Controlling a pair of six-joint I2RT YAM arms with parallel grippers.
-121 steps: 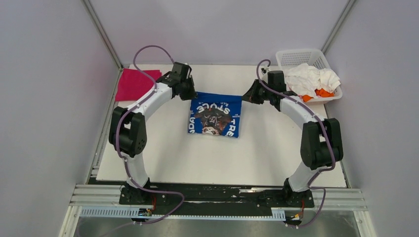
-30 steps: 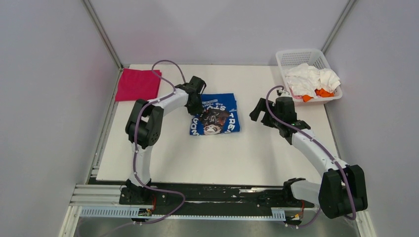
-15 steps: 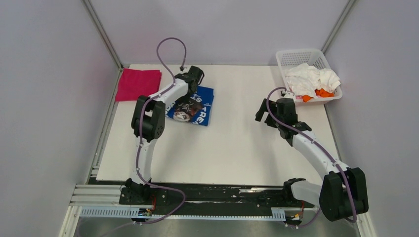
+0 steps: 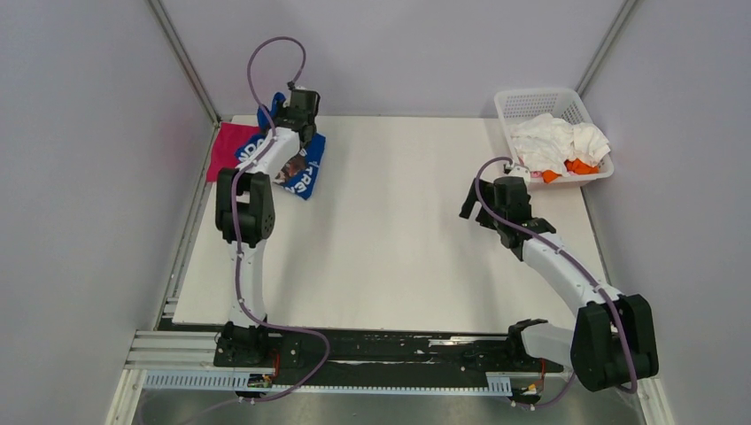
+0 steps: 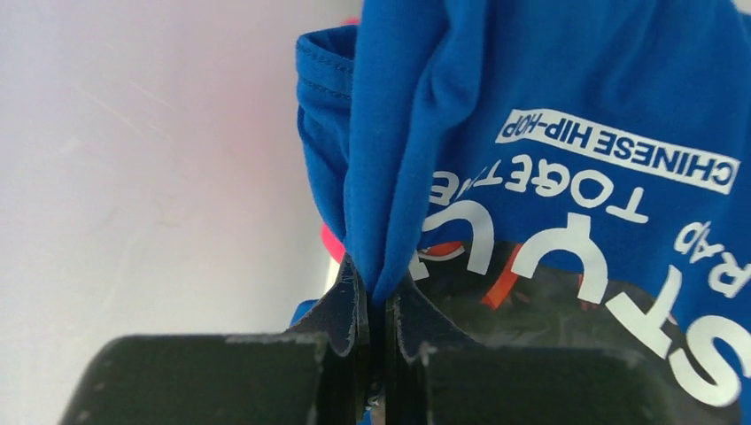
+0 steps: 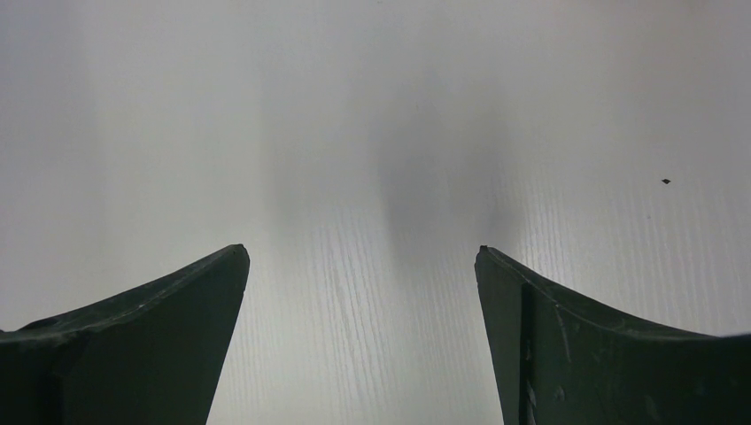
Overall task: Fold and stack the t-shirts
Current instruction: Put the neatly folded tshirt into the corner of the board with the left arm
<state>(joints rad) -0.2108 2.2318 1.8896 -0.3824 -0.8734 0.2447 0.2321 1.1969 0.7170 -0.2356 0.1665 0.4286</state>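
Observation:
The royal blue t-shirt (image 4: pixel 306 175) with white lettering hangs folded at the table's far left corner, partly over the magenta-pink t-shirt (image 4: pixel 225 152). My left gripper (image 4: pixel 293 118) is shut on a bunched fold of it. In the left wrist view the blue t-shirt (image 5: pixel 567 97) fills the right side, pinched at my left gripper (image 5: pixel 379 292), with a sliver of the pink t-shirt (image 5: pixel 332 241) behind. My right gripper (image 4: pixel 471 202) hovers over bare table at centre right, open with nothing in it; the right wrist view shows the right gripper (image 6: pixel 361 257) above white tabletop.
A white lattice basket (image 4: pixel 531 96) at the far right corner holds crumpled white t-shirts (image 4: pixel 556 140) and an orange one (image 4: pixel 576 166). The white table (image 4: pixel 398 257) is walled on the left, back and right by grey panels.
My left arm has carried the blue t-shirt from the table's middle to the far left, over the pink t-shirt. The right arm has opened its gripper and moved a little toward the near side.

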